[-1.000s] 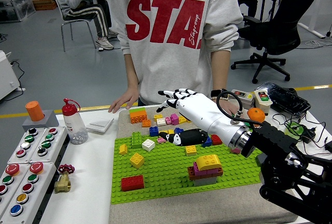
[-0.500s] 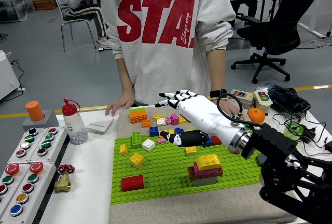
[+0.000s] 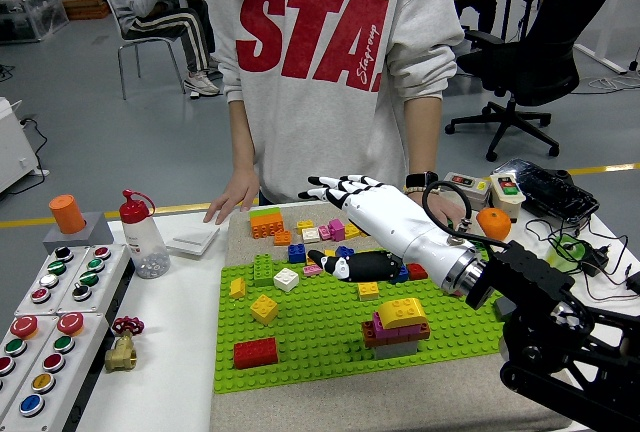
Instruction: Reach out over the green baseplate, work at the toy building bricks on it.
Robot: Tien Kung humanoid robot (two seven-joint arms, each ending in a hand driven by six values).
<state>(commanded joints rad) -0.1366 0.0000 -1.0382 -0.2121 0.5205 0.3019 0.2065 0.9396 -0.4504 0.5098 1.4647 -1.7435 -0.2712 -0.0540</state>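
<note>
The robot's white right hand [image 3: 345, 194] hovered with fingers spread, holding nothing, above the far edge of the green studded baseplate [image 3: 330, 332]. Loose coloured toy bricks [image 3: 305, 232] lay just below it. Reach judged complete; brickwork outstanding.

Views: I have one, the head view, so nothing overlaps.
Position: high on my side of the white table [image 3: 190, 352].
Facing: forward and down, toward 12 o'clock.
Nearness: close over the green studded baseplate [image 3: 330, 337].
Far field: person in grey sweatshirt [image 3: 330, 62] at 12 o'clock.
</note>
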